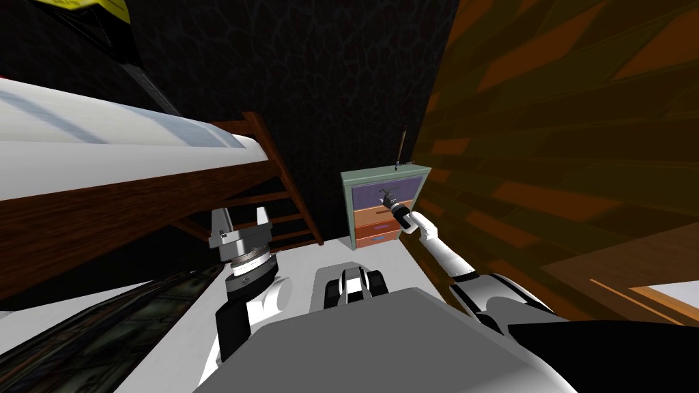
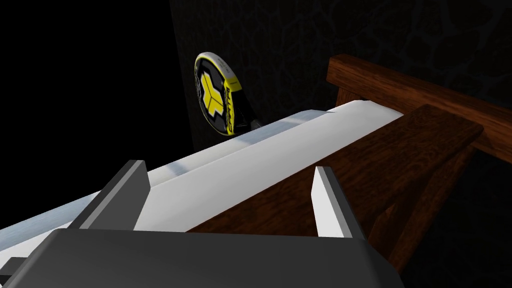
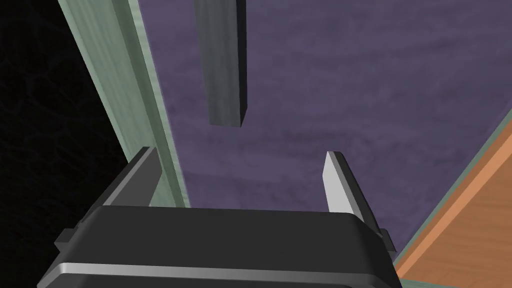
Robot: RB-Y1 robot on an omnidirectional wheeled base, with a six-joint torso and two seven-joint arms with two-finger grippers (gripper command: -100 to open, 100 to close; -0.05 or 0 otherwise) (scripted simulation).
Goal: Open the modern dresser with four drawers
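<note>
The head view is dim: the back wall (image 1: 327,68) is almost black with a faint crackle, and the panelled wall (image 1: 580,102) glows dull orange-brown. The white mattress (image 1: 102,143) and pale floor (image 1: 307,256) are the brightest patches, the mattress crossed by soft grey bands. The wide lens rolls the picture and splays straight edges toward the corners. The dresser (image 1: 368,218) is small, yet its colours read clearly. In the left wrist view a yellow racket (image 2: 216,97) stands out against a black area (image 2: 75,75). The right wrist view is flatly lit; on the right hand (image 3: 240,152) one finger (image 3: 337,185) is pale, the other shaded. Edges are crisp throughout.
</note>
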